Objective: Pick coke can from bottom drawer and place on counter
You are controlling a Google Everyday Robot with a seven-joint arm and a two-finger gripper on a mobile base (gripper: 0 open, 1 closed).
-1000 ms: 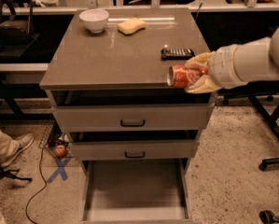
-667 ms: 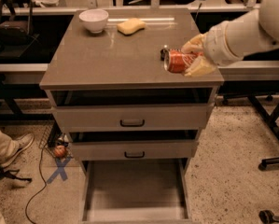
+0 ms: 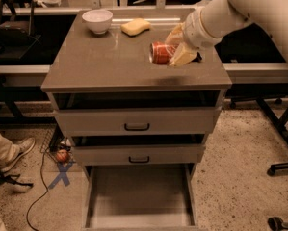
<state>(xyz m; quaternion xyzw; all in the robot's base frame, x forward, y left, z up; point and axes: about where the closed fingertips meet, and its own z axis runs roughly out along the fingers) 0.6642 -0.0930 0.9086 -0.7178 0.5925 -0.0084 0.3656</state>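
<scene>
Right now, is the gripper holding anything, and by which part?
The gripper, over the counter, holds the coke can sideways by the end nearest the arm.

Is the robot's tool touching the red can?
Touching. The camera view shows the tool above the counter's right side, with its fingers clamped against the can from both sides.

Three drawers (image 3: 134,121); one coke can (image 3: 162,53); one bowl (image 3: 97,20); one sponge (image 3: 136,27); one ball (image 3: 62,156); one gripper (image 3: 177,48), three o'clock on counter (image 3: 100,64).
</scene>
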